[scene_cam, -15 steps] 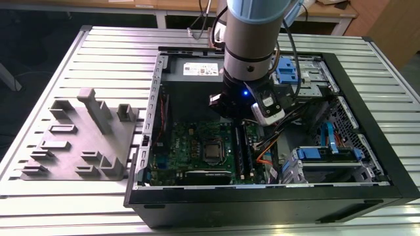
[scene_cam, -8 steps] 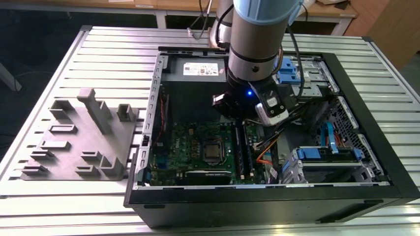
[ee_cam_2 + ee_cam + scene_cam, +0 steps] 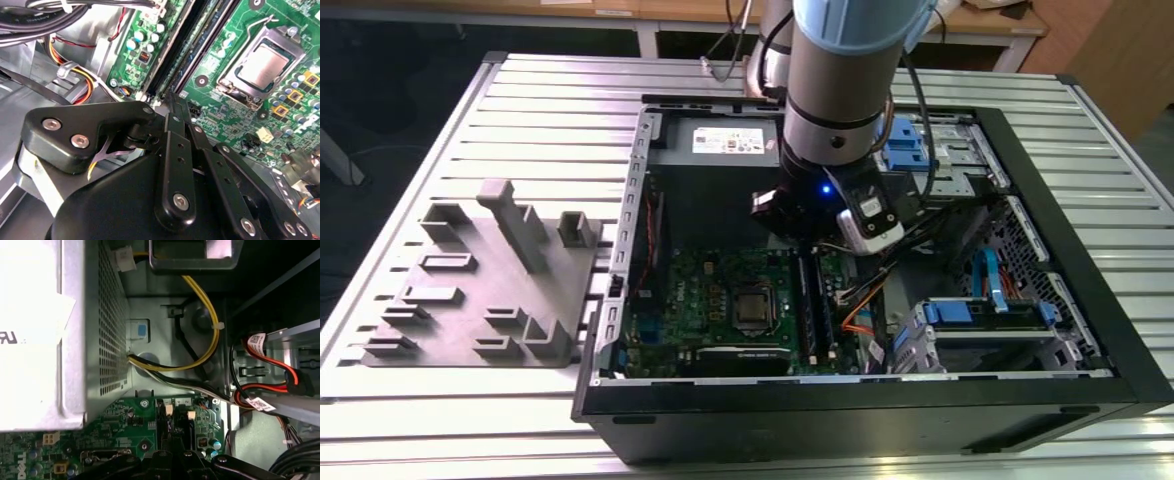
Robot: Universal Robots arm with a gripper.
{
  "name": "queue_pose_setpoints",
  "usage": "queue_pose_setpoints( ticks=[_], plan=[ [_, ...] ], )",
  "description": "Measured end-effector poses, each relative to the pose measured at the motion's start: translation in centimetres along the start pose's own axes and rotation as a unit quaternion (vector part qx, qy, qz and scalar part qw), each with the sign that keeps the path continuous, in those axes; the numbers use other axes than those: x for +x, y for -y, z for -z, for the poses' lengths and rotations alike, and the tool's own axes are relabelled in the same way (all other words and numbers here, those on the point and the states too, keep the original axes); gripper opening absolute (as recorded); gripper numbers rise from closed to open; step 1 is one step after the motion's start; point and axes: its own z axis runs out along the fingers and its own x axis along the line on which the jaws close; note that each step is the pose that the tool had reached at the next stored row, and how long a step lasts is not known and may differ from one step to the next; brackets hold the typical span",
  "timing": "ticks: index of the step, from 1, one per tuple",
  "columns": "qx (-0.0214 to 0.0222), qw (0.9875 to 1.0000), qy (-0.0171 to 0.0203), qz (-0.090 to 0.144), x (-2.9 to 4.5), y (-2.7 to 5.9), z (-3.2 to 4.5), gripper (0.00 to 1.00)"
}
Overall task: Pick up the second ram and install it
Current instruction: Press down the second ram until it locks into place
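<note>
One table [image 3: 560,90], one open computer case [image 3: 854,410], one robot arm [image 3: 841,90] reaching into it. One grey tray [image 3: 467,300] beside the case, at the exterior view's left, carries no memory stick, so the pick-up looks done. On the single motherboard [image 3: 707,290], the gripper [image 3: 170,100] stands over one end of the black slots [image 3: 172,55], jaws drawn together; whether they pinch anything cannot be told. A dark memory stick [image 3: 809,300] appears to lie along the slots below; seating seems unfinished. Sticks cannot be counted. One processor socket [image 3: 262,62] sits alongside.
</note>
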Motion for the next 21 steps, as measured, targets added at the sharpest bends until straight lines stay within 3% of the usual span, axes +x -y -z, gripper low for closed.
queue_pose_setpoints(
  ticks=[4,21],
  plan=[
    [-0.0009,1.0,-0.0001,0.0,0.03,-0.06,-0.53,0.07],
    [-0.0009,1.0,-0.0002,0.0,0.07,-0.01,-1.2,0.07]
  ],
)
